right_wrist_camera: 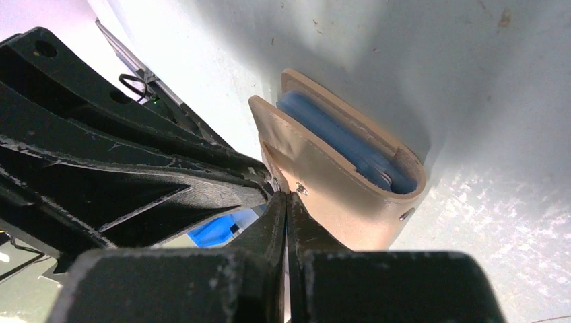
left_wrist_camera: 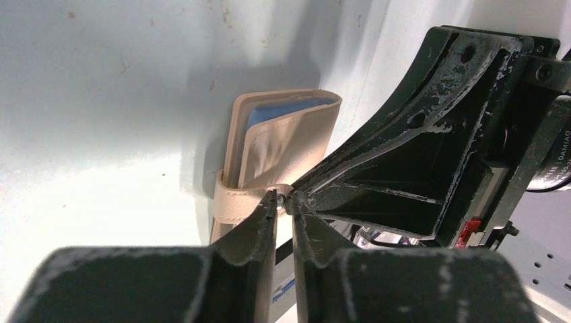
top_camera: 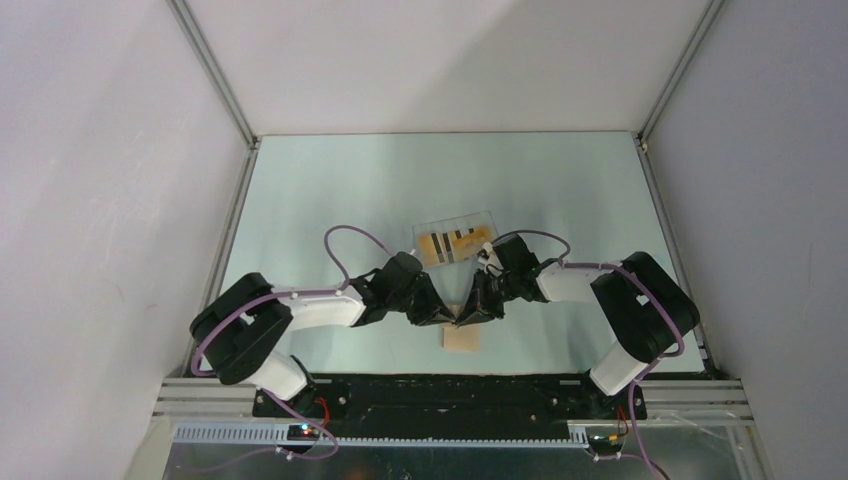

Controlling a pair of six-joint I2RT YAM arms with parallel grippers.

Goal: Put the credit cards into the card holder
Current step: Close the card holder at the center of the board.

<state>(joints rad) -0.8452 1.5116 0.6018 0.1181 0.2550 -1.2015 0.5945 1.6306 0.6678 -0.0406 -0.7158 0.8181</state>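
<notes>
"Where's the card holder (top_camera: pixel 462 341)?"
"Folded up on the table (top_camera: pixel 330 200), right under both sets of tips."
"Is anything squeezing it?"
"The right gripper (right_wrist_camera: pixel 284 196) is pressed together against its flap. The left gripper (left_wrist_camera: pixel 283 202) has a thin gap, by the strap."
"And the credit cards (top_camera: pixel 452 244)?"
"Farther back, in the clear tray (top_camera: pixel 426 229)."

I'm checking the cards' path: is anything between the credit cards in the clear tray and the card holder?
No. The left tool and the right tool meet tip to tip at the strap of the card holder, not between it and the credit cards in the clear tray. The holder is also folded, its flaps close together.
</notes>
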